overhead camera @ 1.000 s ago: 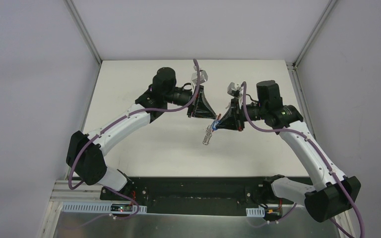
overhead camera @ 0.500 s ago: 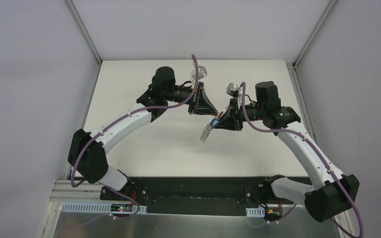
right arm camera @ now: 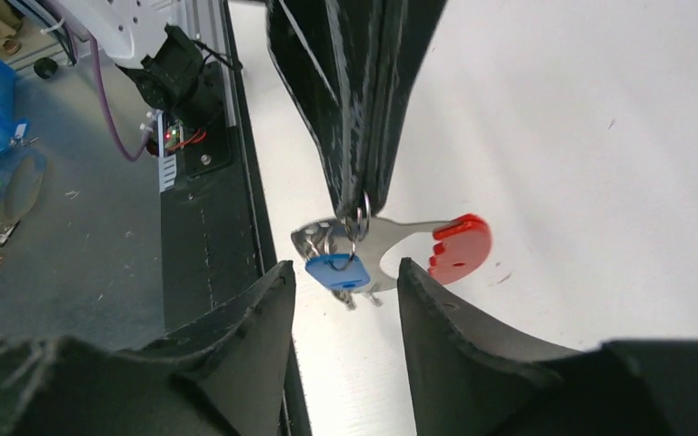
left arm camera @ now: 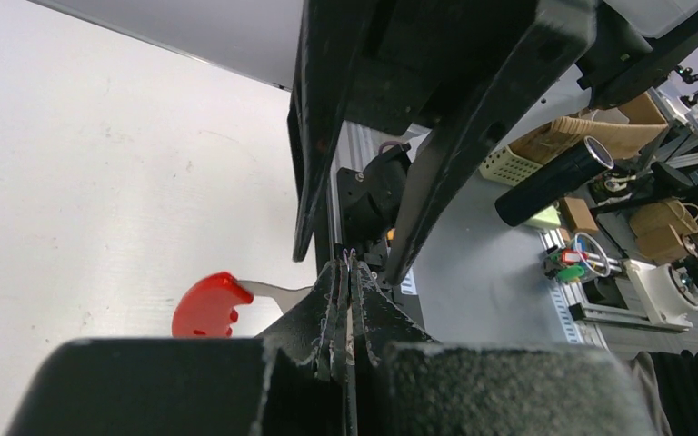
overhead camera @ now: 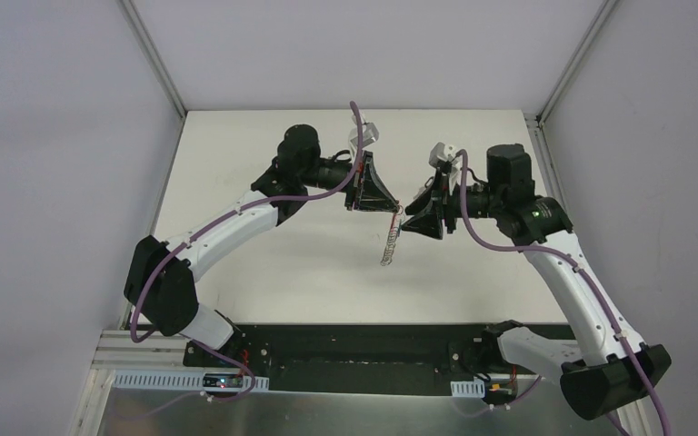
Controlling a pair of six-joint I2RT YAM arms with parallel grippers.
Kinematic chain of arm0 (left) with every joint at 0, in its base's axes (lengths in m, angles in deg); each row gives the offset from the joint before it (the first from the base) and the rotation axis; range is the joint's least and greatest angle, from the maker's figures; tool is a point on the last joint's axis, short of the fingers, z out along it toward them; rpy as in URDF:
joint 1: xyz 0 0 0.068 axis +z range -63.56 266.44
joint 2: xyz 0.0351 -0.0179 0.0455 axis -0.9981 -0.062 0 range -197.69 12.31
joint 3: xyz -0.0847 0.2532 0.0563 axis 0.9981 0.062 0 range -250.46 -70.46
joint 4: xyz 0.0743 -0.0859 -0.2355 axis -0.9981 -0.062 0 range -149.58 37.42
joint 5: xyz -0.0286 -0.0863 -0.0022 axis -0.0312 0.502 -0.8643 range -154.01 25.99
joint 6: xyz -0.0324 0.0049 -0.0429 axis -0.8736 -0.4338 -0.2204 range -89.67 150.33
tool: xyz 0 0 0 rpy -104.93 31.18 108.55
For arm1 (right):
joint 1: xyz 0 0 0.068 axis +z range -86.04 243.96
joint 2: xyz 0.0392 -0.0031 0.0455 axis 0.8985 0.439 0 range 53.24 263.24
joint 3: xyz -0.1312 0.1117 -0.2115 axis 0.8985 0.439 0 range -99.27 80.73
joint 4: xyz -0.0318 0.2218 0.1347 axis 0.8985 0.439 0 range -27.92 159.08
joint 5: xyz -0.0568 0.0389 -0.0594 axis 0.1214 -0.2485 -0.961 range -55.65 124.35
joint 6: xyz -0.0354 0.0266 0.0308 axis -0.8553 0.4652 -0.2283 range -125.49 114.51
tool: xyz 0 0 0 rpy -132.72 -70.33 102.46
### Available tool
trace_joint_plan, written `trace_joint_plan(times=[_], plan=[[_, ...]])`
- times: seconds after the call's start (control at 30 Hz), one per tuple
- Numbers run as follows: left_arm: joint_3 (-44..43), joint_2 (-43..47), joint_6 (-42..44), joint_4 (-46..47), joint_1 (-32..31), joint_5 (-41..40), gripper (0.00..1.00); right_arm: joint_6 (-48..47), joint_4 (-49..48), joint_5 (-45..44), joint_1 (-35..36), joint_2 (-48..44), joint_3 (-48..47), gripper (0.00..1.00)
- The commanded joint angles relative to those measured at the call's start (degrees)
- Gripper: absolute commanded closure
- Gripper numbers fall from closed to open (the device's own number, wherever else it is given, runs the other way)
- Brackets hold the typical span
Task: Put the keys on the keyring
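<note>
My left gripper (overhead camera: 397,211) hangs above the table, shut on the top ring of the keyring (overhead camera: 389,245), whose silvery chain dangles straight down from it. In the left wrist view the shut fingertips (left arm camera: 338,277) hide the ring; the red band end (left arm camera: 207,304) sticks out to the left. In the right wrist view the blue-headed key (right arm camera: 334,271) hangs on a ring under the left fingers (right arm camera: 363,118), beside silvery metal pieces (right arm camera: 314,241) and the red band (right arm camera: 459,247). My right gripper (right arm camera: 344,272) is open, fingertips either side of the blue key and just short of it.
The white table (overhead camera: 264,263) lies below both arms. Grey walls close off the back and both sides. The black base rail (overhead camera: 354,350) runs along the near edge.
My right gripper has opened, let go of the blue key and drawn back to the right. The keyring now hangs straight down from the left gripper instead of slanting.
</note>
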Motion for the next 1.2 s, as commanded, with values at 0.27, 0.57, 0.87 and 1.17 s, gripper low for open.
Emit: trace_joint_plan(times=[0.27, 0.57, 0.87, 1.17], plan=[[1.13, 1.14, -3.24, 7.01, 0.21, 2.13, 1.00, -0.24, -0.40, 1.92, -0.26, 2.60, -6.37, 0.63], [1.22, 0.89, -3.51, 7.34, 0.20, 1.99, 1.00, 0.35, -1.38, 3.22, -0.12, 2.85, -5.25, 0.79], [0.92, 0.53, -3.31, 7.47, 0.21, 1.63, 1.00, 0.39, -1.45, 5.70, -0.12, 2.99, -5.06, 1.00], [-4.22, 3.26, 18.29, -17.20, 0.38, 0.16, 0.83, -7.56, 11.63, -1.54, 2.79, 6.73, -11.16, 1.00]])
